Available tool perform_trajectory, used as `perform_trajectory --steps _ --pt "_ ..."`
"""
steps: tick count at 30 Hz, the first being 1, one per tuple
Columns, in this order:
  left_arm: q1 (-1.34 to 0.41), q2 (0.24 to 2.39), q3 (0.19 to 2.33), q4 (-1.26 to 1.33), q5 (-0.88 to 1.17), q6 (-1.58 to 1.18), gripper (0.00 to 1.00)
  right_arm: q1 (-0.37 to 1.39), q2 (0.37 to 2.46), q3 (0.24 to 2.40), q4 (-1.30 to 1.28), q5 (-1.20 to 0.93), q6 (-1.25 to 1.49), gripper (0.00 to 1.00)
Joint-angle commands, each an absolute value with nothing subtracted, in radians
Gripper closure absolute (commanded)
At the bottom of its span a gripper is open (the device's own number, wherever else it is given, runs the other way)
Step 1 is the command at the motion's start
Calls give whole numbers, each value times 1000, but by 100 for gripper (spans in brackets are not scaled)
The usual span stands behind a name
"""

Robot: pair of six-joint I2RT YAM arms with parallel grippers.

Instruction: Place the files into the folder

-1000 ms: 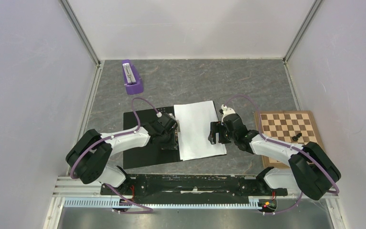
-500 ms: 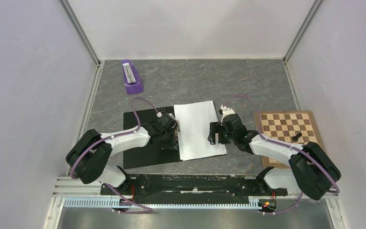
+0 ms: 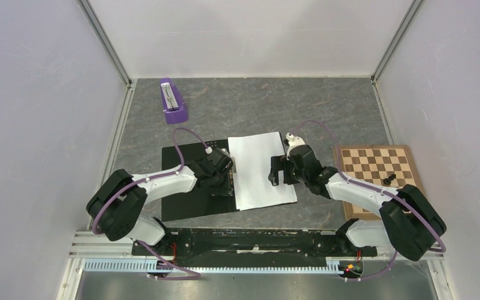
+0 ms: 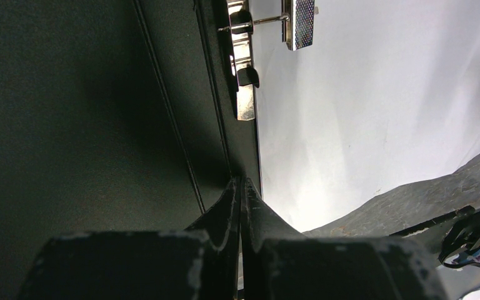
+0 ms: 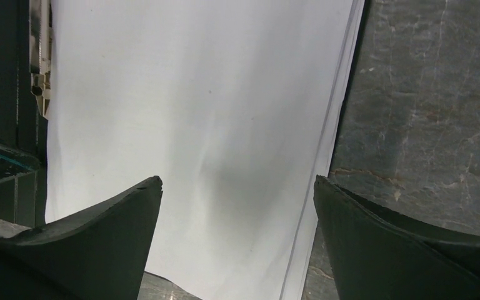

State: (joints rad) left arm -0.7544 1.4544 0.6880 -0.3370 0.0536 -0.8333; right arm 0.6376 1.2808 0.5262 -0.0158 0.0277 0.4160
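- Bench (image 3: 256, 106), grey marbled slab: walled at left, far and right. Bare grey showed beyond the folder's far edge and in a strip between the sheets and the chessboard.
- Folder (image 3: 187, 187), large, flat, black inner face up: lay open at centre-left, near edge close to the arm bases.
- Files (image 3: 256, 165), plain white paper sheets: lay flat just right of the spine, left edge along the clip. The right wrist view alone showed several stacked sheet edges (image 5: 340, 125) with grey bench directly beyond.
- Chessboard (image 3: 375, 164), wooden, square: lay at right, apart from the sheets.
- Purple plastic stand (image 3: 174, 101): stood far left, well apart.
- Right end effector (image 3: 276, 172): fingers spread wide above the sheets' right part, holding nothing.
- Left end effector (image 3: 224, 184): fingers pressed together, tips at the spine's near end. Its wrist view showed this.
- Metal spine clip (image 4: 244, 62): lay along the sheets' left edge.
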Motion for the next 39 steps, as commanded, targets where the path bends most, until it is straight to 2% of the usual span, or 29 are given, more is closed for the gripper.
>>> perform_trajectory --steps 1,16,39 --pt "-755 1463 707 -367 4 -836 98 638 1307 591 2 52 380 5" --pt "-754 1468 720 -377 4 -830 98 587 1402 626 48 8 335 4" --pt "-752 1482 727 -379 6 -828 98 588 1397 598 68 -34 352 2"
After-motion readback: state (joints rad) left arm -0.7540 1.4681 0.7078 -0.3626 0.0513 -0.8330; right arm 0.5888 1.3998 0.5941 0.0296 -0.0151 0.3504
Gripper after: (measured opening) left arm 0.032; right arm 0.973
